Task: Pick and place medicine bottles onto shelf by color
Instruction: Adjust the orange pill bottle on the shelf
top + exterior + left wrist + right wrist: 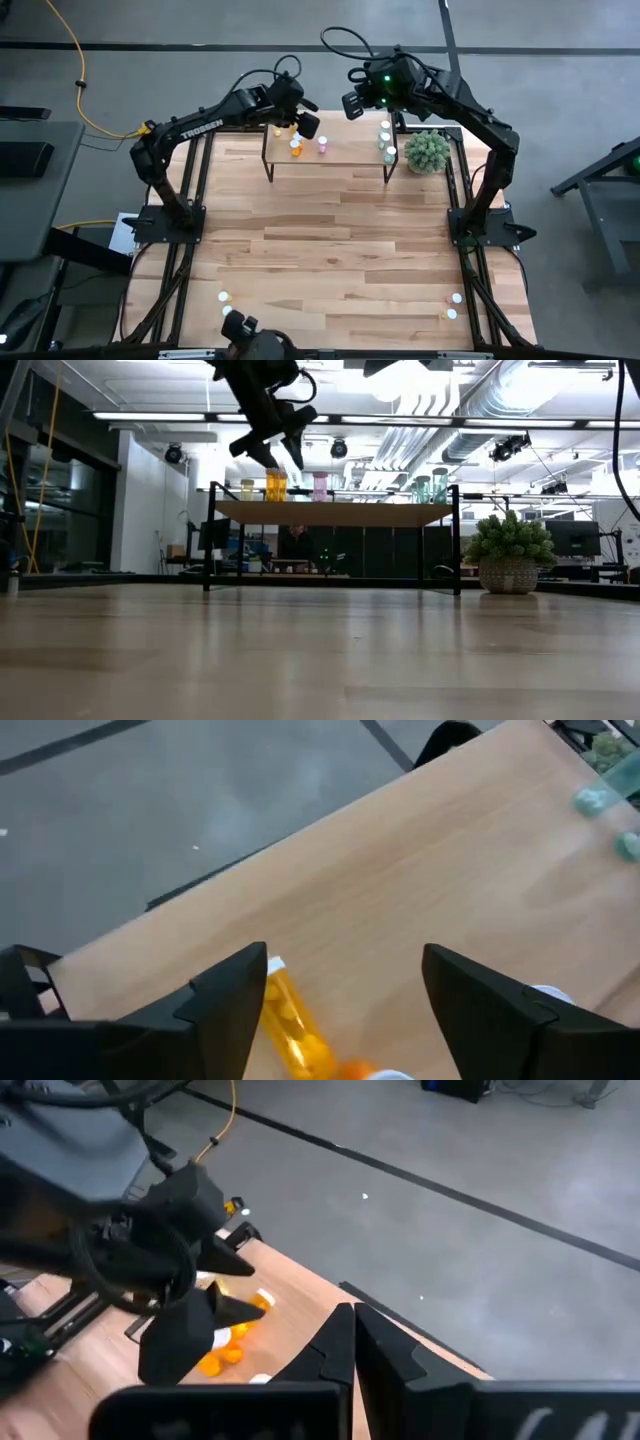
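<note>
The left claw point(340, 1010) hangs open over the shelf point(345, 155), beside an orange bottle point(292, 1020). It should lift straight up, clear of the bottle. The right claw point(352, 1342) is closed, empty.

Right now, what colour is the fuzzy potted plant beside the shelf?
Green, clearest in the low view.

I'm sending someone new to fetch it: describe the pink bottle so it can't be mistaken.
Find the small raised shelf with black legs at the table's far edge, beside the fuzzy green plant. On the shelf's left part, under the open left gripper, stand yellow and orange bottles. The pink bottle is next to them toward the shelf's middle, the only pink one there.
</note>
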Action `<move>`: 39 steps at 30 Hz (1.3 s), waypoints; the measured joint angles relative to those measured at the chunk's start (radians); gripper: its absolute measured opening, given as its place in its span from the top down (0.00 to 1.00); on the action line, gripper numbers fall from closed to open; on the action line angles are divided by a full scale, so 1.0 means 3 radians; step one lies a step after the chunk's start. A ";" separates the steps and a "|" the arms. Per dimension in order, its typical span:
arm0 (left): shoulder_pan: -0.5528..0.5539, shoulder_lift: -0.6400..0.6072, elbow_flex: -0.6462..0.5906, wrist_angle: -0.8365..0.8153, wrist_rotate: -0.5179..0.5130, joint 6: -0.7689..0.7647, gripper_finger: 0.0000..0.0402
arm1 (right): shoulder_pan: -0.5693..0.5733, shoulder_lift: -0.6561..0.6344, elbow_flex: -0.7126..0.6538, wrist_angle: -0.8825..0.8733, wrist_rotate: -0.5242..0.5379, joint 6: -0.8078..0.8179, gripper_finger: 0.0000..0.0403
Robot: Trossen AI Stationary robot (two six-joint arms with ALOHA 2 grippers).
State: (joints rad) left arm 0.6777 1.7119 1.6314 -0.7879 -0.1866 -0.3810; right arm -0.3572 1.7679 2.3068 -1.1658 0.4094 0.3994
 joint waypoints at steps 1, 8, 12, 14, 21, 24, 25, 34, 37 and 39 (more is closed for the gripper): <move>0.0052 0.0000 0.0000 -0.0001 0.0049 0.0042 0.35 | 0.0009 0.0000 -0.0001 -0.0005 0.0000 0.0026 1.00; 0.0318 0.0204 0.0133 -0.0123 0.0347 0.0195 0.33 | 0.0088 0.0000 -0.0001 0.0008 -0.0001 0.0073 1.00; 0.0338 0.0497 0.0557 -0.0485 0.0380 0.0138 0.33 | 0.0124 0.0000 -0.0001 0.0007 -0.0001 0.0074 1.00; 0.0339 0.0625 0.0770 -0.0643 0.0462 0.0090 0.33 | 0.0142 0.0000 -0.0001 0.0002 0.0001 0.0101 1.00; 0.0346 0.0972 0.1187 -0.1108 0.0442 0.0319 0.33 | 0.0194 0.0000 -0.0001 -0.0028 0.0004 0.0161 1.00; 0.0389 0.1033 0.1200 -0.1153 0.0445 0.0401 0.33 | 0.0215 0.0000 -0.0001 -0.0031 0.0006 0.0162 1.00; 0.0399 0.1045 0.1200 -0.1153 0.0442 0.0398 0.33 | 0.0220 0.0000 -0.0001 -0.0038 0.0007 0.0162 1.00; 0.0424 0.1063 0.1200 -0.1235 0.0574 0.0232 0.33 | 0.0235 0.0000 -0.0001 -0.0053 0.0027 0.0224 1.00; 0.0428 0.1063 0.1200 -0.1283 0.0580 0.0206 0.33 | 0.0234 0.0000 -0.0001 -0.0055 0.0027 0.0224 1.00; 0.0426 0.1063 0.1200 -0.1317 0.0583 0.0198 0.33 | 0.0234 0.0000 -0.0001 -0.0055 0.0028 0.0222 1.00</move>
State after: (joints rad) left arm 0.8056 2.0308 1.9915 -1.1830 -0.0119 -0.3216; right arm -0.2871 1.7679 2.3066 -1.1824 0.4179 0.4660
